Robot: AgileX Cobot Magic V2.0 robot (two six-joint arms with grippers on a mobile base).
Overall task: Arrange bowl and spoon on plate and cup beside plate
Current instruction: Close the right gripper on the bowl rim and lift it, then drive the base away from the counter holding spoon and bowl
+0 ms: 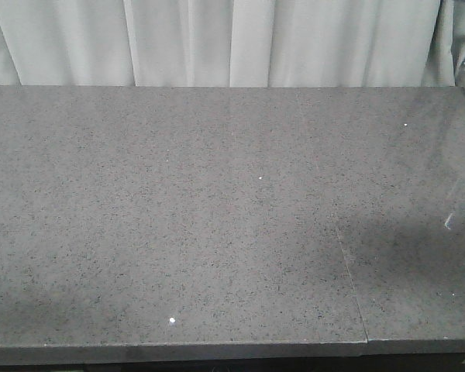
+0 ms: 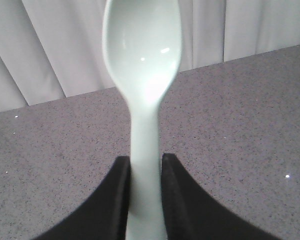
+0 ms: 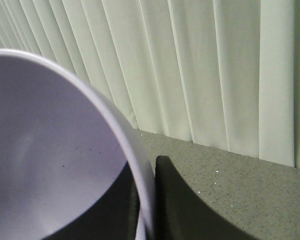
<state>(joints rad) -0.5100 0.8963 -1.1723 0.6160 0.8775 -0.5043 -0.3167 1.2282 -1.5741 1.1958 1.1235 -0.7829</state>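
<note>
spoon (image 2: 142,65): pale mint | bowl (image 3: 50,150): plain lavender | table (image 1: 217,225): grey, dark-speckled | curtain (image 1: 217,39): white

Showing as matte black: left gripper (image 2: 146,161), two fingers (image 2: 110,200) flaring wide at the near base and narrowing to blunt, squared tips. Presenting likewise on right gripper (image 3: 146,172): black fingers (image 3: 185,205), smooth-faced, outer edge sweeping in a concave curve to a squared tip.

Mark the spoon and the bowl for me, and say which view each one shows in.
pale mint-green plastic spoon (image 2: 144,120): left wrist view, on the handle's neck just below the scoop.
round lavender-purple plastic bowl (image 3: 45,150): right wrist view, on its smooth inner wall.
</note>
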